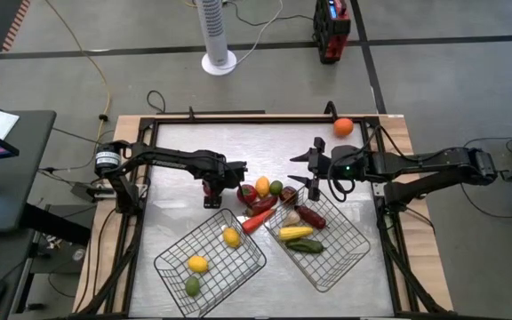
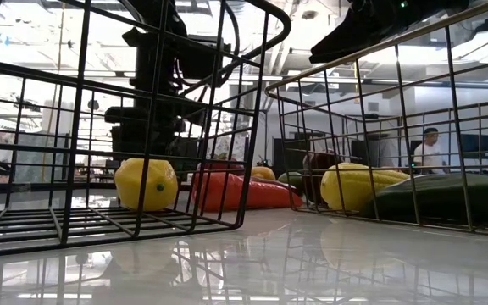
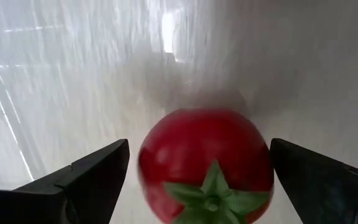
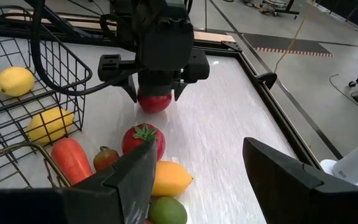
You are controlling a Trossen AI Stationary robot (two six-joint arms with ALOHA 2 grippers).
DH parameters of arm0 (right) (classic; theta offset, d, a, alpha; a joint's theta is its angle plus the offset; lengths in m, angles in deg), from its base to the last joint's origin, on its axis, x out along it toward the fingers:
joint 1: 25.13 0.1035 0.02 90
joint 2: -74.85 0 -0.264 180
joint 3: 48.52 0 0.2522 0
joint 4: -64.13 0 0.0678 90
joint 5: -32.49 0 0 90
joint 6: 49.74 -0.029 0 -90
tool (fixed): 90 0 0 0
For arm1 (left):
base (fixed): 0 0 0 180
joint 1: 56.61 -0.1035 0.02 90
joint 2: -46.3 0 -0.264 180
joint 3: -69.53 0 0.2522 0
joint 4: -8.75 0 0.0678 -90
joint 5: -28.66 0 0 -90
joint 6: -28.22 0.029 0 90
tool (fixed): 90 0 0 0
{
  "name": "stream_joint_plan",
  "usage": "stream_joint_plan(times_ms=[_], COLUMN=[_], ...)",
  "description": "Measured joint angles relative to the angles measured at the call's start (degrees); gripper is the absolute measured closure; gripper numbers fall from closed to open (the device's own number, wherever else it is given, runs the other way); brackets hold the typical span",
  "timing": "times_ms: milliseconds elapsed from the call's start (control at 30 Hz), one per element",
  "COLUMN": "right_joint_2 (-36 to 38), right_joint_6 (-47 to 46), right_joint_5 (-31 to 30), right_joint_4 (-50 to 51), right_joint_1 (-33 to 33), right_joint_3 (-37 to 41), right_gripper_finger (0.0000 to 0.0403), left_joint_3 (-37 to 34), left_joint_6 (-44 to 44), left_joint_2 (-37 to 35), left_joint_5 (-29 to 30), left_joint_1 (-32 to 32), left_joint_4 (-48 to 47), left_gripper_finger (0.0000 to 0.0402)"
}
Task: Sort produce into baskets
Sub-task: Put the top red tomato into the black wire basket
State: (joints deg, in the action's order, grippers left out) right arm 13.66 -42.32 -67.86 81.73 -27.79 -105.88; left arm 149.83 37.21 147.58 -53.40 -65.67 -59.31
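A red tomato (image 3: pixel 207 163) with a green stem sits on the white table, left of the loose produce pile (image 1: pixel 260 197). My left gripper (image 1: pixel 212 192) is open and points down over it, one finger on each side; this also shows in the right wrist view (image 4: pixel 156 93). My right gripper (image 1: pixel 313 169) is open and empty, hovering at the pile's right; below it are a second tomato (image 4: pixel 143 140), a lemon (image 4: pixel 169 177) and a lime (image 4: pixel 166 211). Two wire baskets, left (image 1: pixel 238 267) and right (image 1: pixel 349 249), stand near the front. My left gripper stands around the tomato's sides (image 3: pixel 151 168) from above, pointing down. A narrow gap shows at one finger (image 3: pixel 98 180). At the other finger (image 3: pixel 309 180) I cannot tell whether it touches. The tomato rests on the table.
The left basket holds two lemons (image 1: pixel 230 236) and a lime (image 1: pixel 192 285). The right basket holds corn (image 1: pixel 296 233), a cucumber (image 1: pixel 306 246) and a dark red piece (image 1: pixel 311 216). A carrot (image 1: pixel 253 222) lies between the baskets. An orange (image 1: pixel 343 127) sits at the far right corner.
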Motion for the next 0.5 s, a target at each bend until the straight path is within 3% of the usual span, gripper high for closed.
stream_joint_plan(times_ms=[500], right_joint_2=[0.0], right_joint_6=[0.6], right_joint_5=[0.0], right_joint_4=[-2.1], right_joint_1=[0.0], right_joint_3=[0.0], right_gripper_finger=[0.0135], left_joint_3=[-3.7], left_joint_6=[-0.5], left_joint_2=[0.1], left_joint_5=[1.8], left_joint_1=[0.1], left_joint_4=[2.1], left_gripper_finger=[0.0028])
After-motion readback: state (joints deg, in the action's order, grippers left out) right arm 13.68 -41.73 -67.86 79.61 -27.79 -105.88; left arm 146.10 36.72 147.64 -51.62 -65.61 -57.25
